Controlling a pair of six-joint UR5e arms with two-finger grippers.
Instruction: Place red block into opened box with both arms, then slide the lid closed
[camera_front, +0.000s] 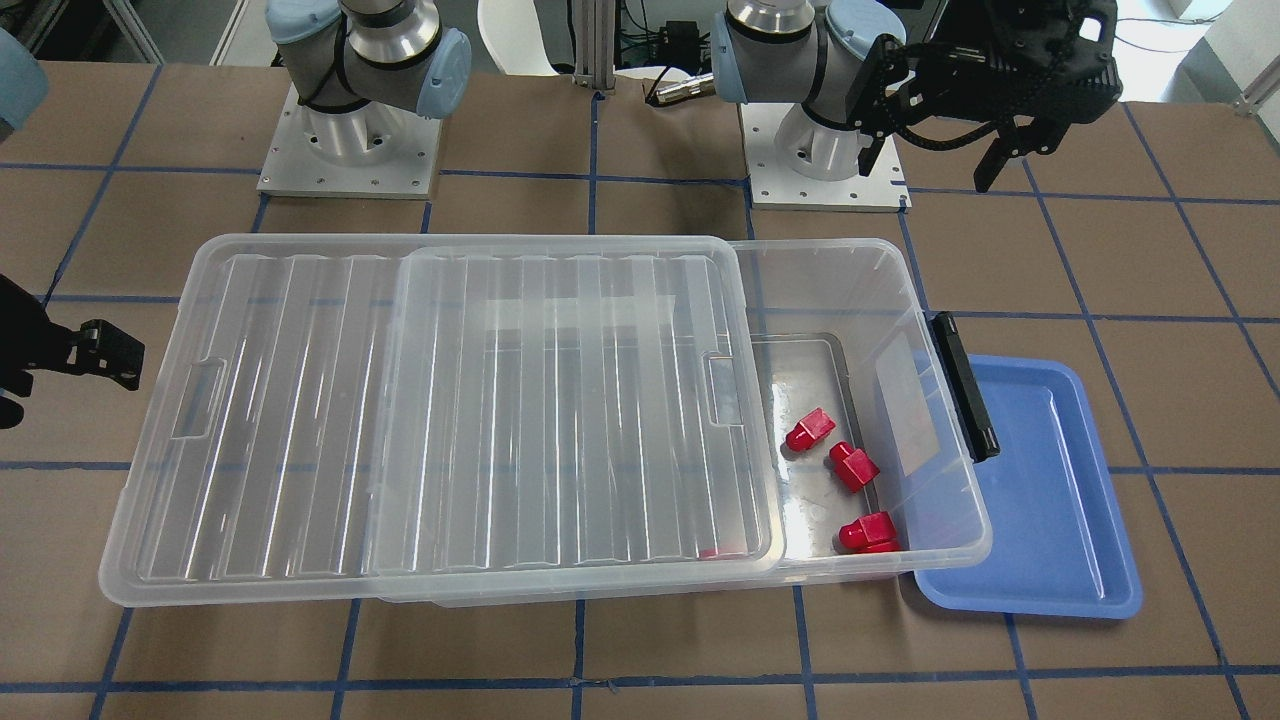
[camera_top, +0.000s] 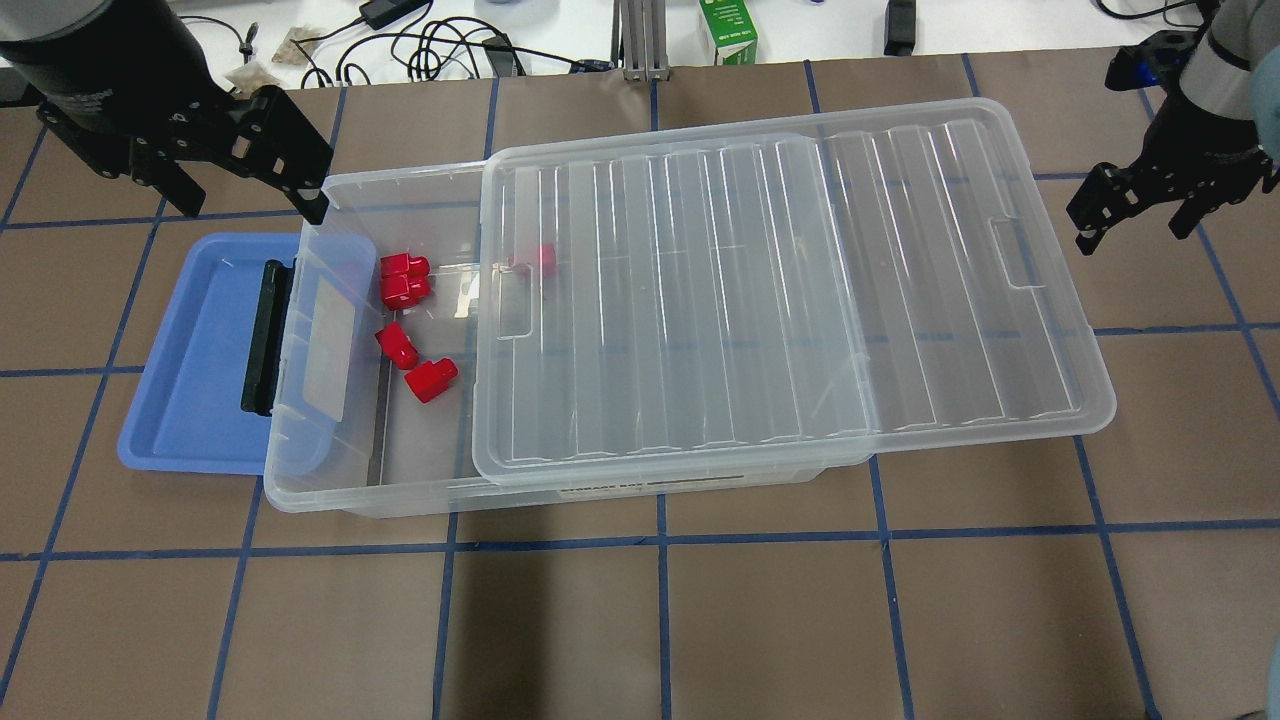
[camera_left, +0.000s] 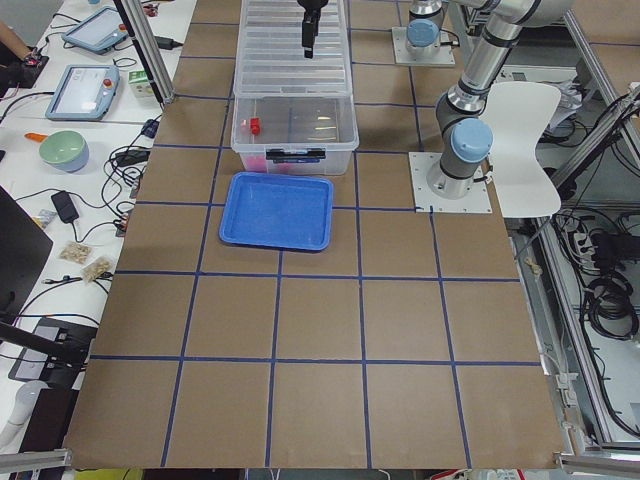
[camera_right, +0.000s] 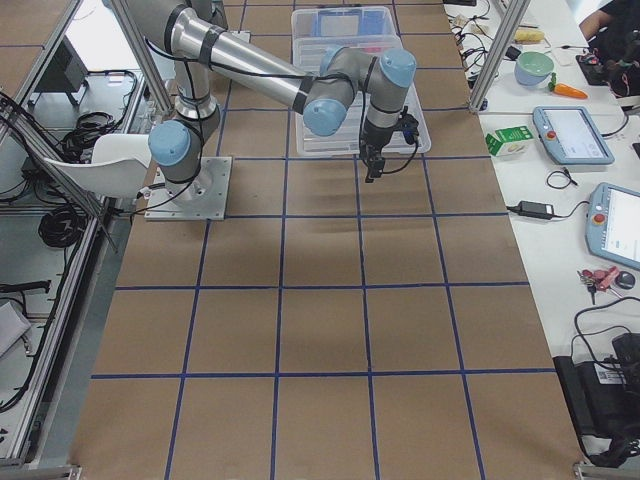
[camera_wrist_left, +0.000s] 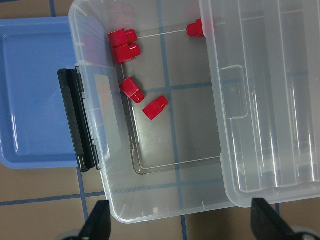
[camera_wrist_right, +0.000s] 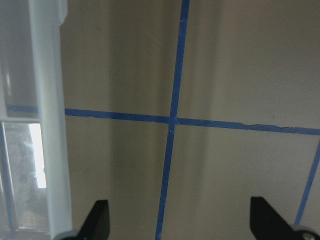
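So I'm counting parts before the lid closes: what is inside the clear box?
Five red blocks lie at the open end of the box, by the black clip, one partly under the lid. The lid covers the rest; its ribs blur whatever lies beneath.

Brown table (camera_top: 760, 620) with blue tape grid (camera_top: 660, 538), white chair (camera_left: 525, 130), cluttered white bench (camera_right: 545, 300)

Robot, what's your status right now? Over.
Left gripper, right gripper open, empty. Red blocks in box. Lid part open, nothing blocking it.
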